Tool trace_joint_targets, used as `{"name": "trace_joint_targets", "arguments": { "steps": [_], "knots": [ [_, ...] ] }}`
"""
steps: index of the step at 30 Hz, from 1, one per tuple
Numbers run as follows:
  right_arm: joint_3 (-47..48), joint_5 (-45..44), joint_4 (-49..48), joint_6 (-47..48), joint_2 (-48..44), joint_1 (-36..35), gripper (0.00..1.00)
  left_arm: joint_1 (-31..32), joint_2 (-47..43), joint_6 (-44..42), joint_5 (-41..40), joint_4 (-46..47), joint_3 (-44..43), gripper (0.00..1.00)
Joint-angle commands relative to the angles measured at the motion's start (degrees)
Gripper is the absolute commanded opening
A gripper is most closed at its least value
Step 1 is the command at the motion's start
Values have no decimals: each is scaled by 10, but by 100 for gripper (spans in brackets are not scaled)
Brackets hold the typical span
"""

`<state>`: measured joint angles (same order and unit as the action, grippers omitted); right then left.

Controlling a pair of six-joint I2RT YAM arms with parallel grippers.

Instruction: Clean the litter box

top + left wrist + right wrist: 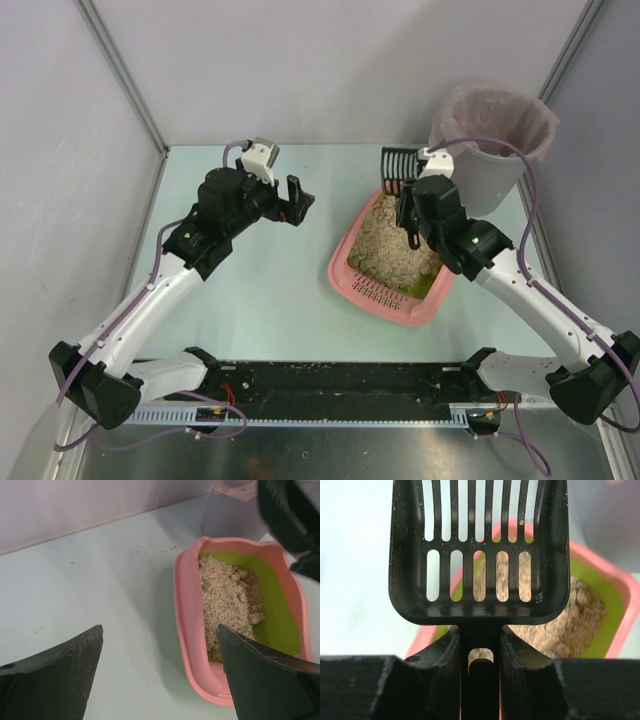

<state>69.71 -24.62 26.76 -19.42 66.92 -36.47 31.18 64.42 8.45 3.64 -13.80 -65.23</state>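
The litter box [372, 290] sits on the pale table [260, 290] to the right of centre in the overhead view. It is turned at an angle, with its slotted pink rim toward the lower left and its far end close to the grey bucket [495, 175] in the upper right. Sandy litter [385, 245] covers most of its floor, and green lining shows along the lower right side. The right gripper [407, 192] hangs above the far end of the box, its jaws pinched tight on the handle of a black slotted scoop [396, 165]. In the right wrist view the scoop [480, 545] fills the upper middle, and its stem is clamped between the two fingers of the gripper [480, 645]. Litter [575, 615] and the pink rim [620, 580] show through and beyond the slots. No clumps can be seen in the scoop. The left gripper [295, 200] is held over bare table left of the box, near the upper middle, with its jaws spread wide and holding nothing. In the left wrist view its gripper [157, 630] frames the table along the bottom, and the box [182, 605] lies at right.
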Motion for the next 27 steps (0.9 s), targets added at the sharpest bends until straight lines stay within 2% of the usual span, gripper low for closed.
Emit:
{"name": "trace_joint_targets", "arguments": {
  "steps": [1, 5, 9, 15, 20, 27],
  "knots": [
    [9, -19, 120, -42, 5, -19, 0, 3, 14, 15, 34, 24, -38, 100],
    [21, 40, 213, -98, 18, -14, 0, 3, 16, 3, 18, 24, -22, 100],
    [47, 93, 352, -130, 41, -12, 0, 3, 14, -34, -13, 32, 5, 100],
    [97, 194, 490, -129, 85, -10, 0, 8, 10, -64, -33, 40, 39, 100],
    [107, 184, 572, -77, 172, -14, 0, 33, 16, -61, -18, 40, 42, 100],
    [139, 165, 570, 6, 245, -19, 0, 54, 40, -40, 27, 41, 41, 100]
  ]
}}
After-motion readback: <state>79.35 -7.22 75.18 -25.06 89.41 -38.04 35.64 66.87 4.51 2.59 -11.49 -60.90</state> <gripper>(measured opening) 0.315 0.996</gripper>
